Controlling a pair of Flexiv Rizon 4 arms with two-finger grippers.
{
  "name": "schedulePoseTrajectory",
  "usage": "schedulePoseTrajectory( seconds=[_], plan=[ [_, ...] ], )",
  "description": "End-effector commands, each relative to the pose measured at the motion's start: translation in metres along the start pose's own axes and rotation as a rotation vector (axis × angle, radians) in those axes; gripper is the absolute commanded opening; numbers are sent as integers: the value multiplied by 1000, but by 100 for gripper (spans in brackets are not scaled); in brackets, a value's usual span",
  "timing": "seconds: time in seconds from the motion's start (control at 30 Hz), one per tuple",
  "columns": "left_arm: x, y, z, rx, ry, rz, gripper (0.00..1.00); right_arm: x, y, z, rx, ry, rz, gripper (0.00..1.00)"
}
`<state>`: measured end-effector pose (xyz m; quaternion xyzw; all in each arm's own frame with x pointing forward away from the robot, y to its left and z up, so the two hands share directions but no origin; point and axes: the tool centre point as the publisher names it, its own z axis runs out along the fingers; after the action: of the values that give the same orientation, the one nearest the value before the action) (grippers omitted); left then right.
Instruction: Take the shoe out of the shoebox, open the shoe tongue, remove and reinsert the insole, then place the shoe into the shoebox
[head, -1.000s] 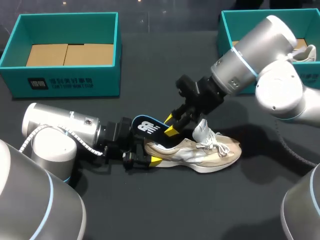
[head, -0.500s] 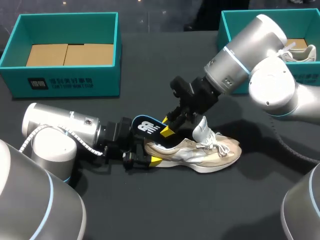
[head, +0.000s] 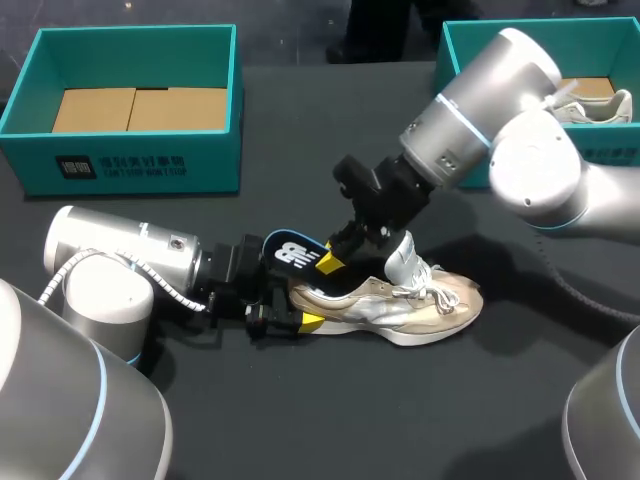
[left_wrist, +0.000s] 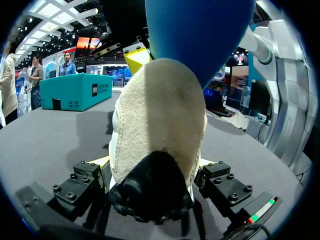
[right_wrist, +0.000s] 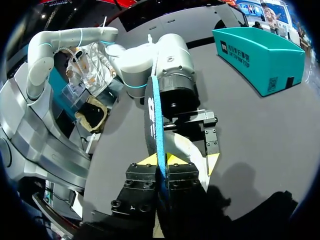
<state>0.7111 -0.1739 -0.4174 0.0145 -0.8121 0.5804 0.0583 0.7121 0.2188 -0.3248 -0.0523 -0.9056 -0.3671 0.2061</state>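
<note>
- Left arm (head: 120, 255): comes in low from the left side and lies nearly level over the table (head: 300, 420), wrist pointed toward the middle
- Left gripper (head: 300, 308): set at the heel of the shoe (head: 400, 300). In the left wrist view the gripper (left_wrist: 155, 187) has 1 finger on each side of the beige heel (left_wrist: 160, 120), both pressed to it, the gap only as wide as the heel
- Right arm (head: 520, 130): enters from the right, elbow high, forearm sloping down and across toward the middle, wrist angled down at the shoe's opening
- Right gripper (head: 331, 262): fingers close together, pinching the blue insole (head: 288, 250). In the right wrist view the insole (right_wrist: 155, 115) stands edge-on between the 2 yellow tips of the gripper (right_wrist: 161, 165), gripped from both sides
- Insole: tilted, printed face up, over the heel end of the shoe; its far end reaches out toward the left wrist. In the left wrist view it shows as a blue shape (left_wrist: 200, 30) above the heel. Cannot tell whether its front end sits inside the shoe
- Shoe: on the table, sole down, toe toward the right side, tongue (head: 405, 258) raised. It is outside both boxes, between them and nearer the robot
- Teal shoebox (head: 130, 160) at far left, cardboard showing inside
- 2nd teal box (head: 458, 70) at far right, another shoe (head: 600, 100) in it
</note>
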Motion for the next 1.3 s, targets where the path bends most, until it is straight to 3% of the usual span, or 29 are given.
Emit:
schedulePoseTrajectory(
  seconds=[0.03,0.3,0.5,0.97,1.17,1.3],
  plan=[
    [3,3,0,-1,-2,0,0,1,2,2,6,5,-9,0],
    [3,3,0,-1,-2,0,0,7,21,-6,11,15,-96,0],
    [3,3,0,-1,-2,0,0,12,53,-23,-20,33,-210,0],
    [3,3,0,-1,-2,0,0,12,53,-23,-20,33,-210,0],
    [3,3,0,-1,-2,0,0,21,89,-34,-122,83,-314,0],
    [3,3,0,-1,-2,0,0,34,108,-49,-141,107,-328,0]
  ],
)
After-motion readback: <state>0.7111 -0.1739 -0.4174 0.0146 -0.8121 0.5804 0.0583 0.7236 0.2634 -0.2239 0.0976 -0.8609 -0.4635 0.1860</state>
